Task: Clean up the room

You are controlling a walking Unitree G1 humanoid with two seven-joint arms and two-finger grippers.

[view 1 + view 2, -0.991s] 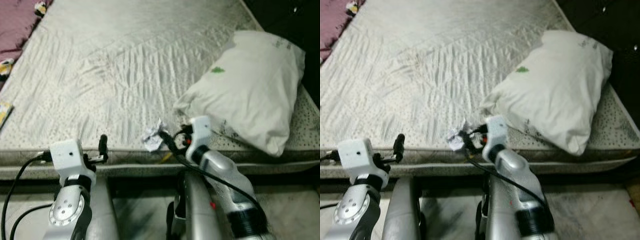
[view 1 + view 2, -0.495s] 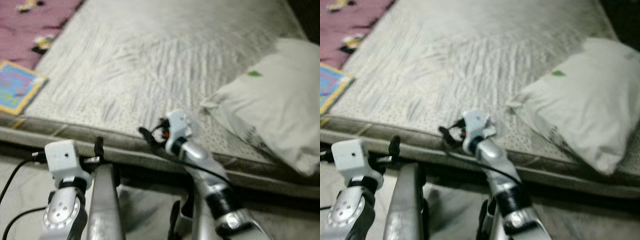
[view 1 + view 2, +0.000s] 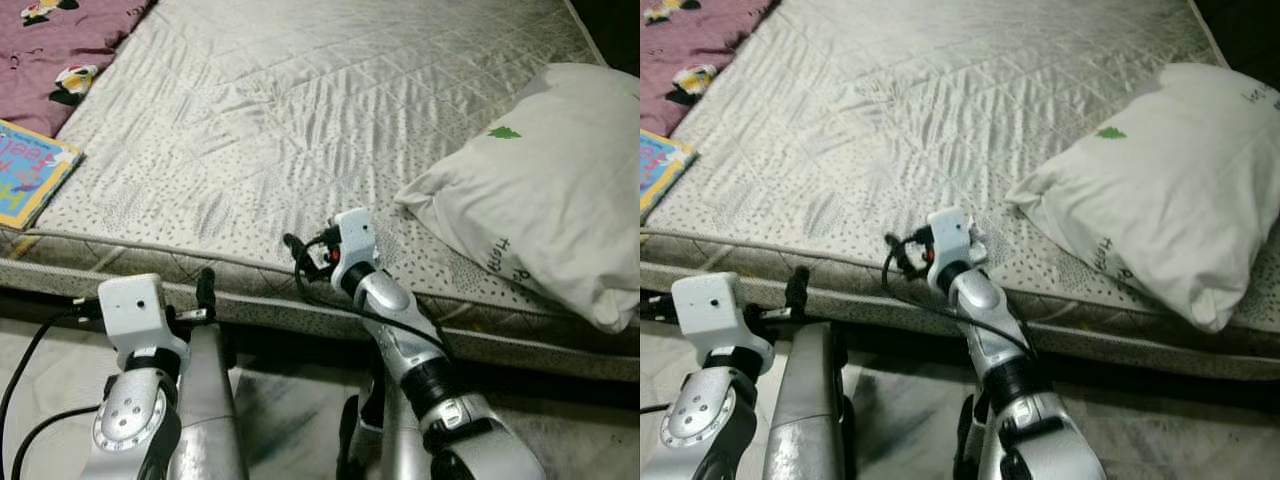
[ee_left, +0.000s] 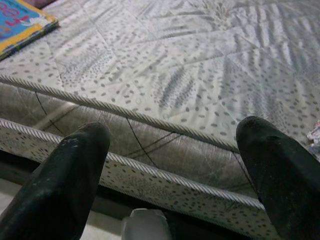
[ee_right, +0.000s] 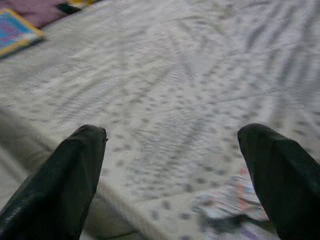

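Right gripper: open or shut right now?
Open. In the right wrist view the right gripper has its two black fingers far apart over the mattress, with crumpled paper lying unheld between them.

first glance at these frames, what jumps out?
The big white pillow on the right side of the bare quilted mattress stands out first. Next, the right gripper, fingers open, over the mattress's near edge, with a crumpled paper scrap lying on the mattress by its fingers. A colourful book lies on the mattress's left edge.
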